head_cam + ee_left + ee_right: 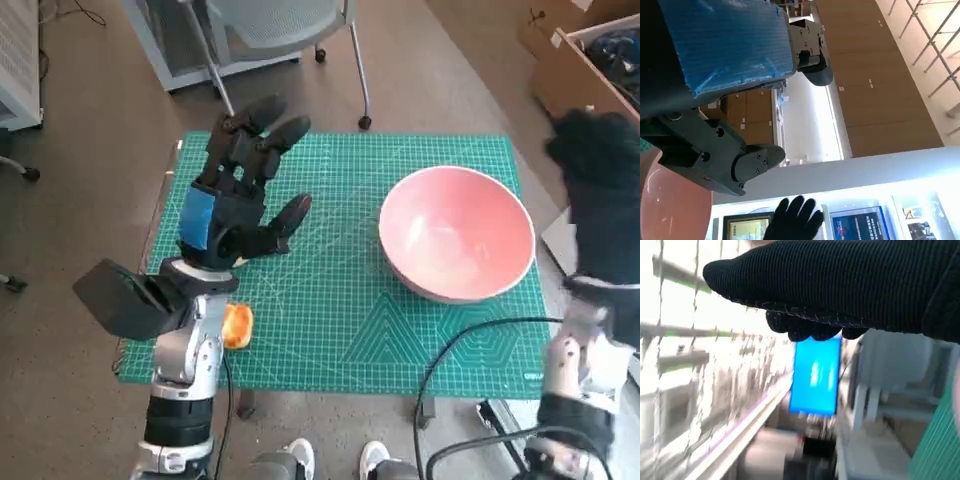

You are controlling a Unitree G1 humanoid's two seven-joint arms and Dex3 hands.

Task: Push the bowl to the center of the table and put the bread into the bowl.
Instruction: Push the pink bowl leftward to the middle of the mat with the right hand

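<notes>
The pink bowl (457, 232) sits on the green mat (340, 330) toward the right side of the counter (160, 215), and that is the relation to watch: the middle of the mat lies to the bowl's left, so the shove has to come from the bowl's right flank. The right hand (600, 180), in its black glove, hangs just off that flank, raised beside the bowl's far-right rim and apparently not touching it. It is by far the nearer hand for the push. Whether its fingers are spread or curled I cannot tell; the head view shows only a dark mass, and its own wrist camera shows little more than the glove's edge.

Over to the other side: the left hand (240, 190) is lifted above the mat well left of the bowl, palm toward the bowl, fingers splayed, grasping nothing.

The bread (237, 325) lies far left of the bowl, near the mat's front-left corner, tucked right against the left forearm and partly hidden by it. Judging by position, the left hand is the 1 for the bread, though it would need to draw back and drop.
</notes>
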